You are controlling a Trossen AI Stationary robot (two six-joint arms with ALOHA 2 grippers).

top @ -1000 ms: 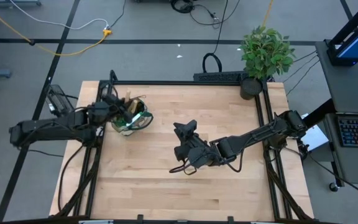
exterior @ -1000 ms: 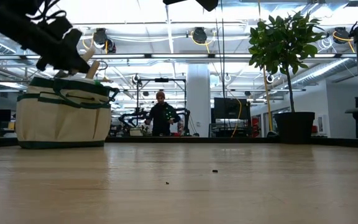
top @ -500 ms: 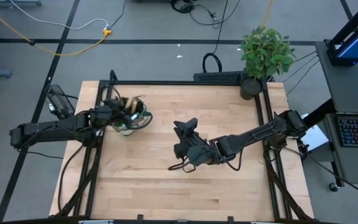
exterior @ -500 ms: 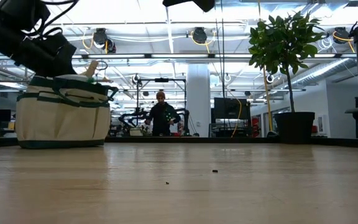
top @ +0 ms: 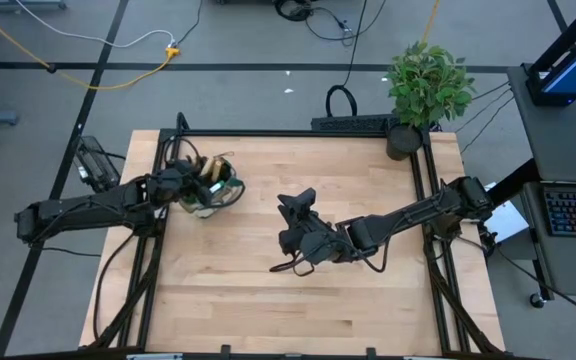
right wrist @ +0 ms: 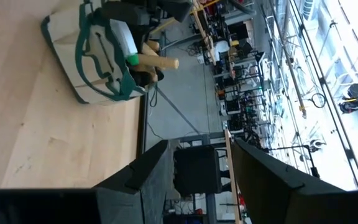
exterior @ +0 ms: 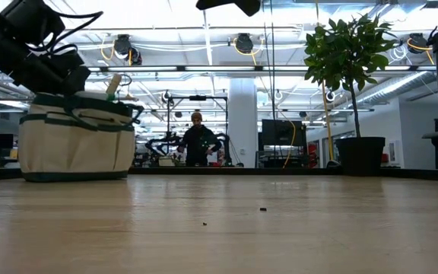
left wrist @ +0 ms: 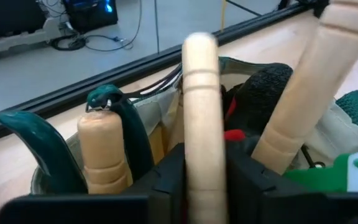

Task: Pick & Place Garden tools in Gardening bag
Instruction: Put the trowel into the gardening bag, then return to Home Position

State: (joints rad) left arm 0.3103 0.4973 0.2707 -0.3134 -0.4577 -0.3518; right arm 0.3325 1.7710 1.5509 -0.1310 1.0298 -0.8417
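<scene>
The left gripper (left wrist: 205, 180) hovers over the bag (exterior: 77, 144), fingers clamped on a wooden handle (left wrist: 202, 118); release should wait until the tool stands deep among the others. The right gripper (right wrist: 194, 171) waits mid-table, fingers apart and empty.

Tan bag with green trim, pale wooden handles, dark arms.

The gardening bag (exterior: 77, 144) is tan fabric with dark green rim and base band; pale wooden handles (left wrist: 201, 118) stand among dark green straps (left wrist: 120, 121), a bright green bottle (left wrist: 347, 174) and what looks like a black-and-red glove (left wrist: 260, 99). The table (top: 298, 300) is light wood; the potted plant (top: 426, 85) is leafy green in a dark pot.
</scene>
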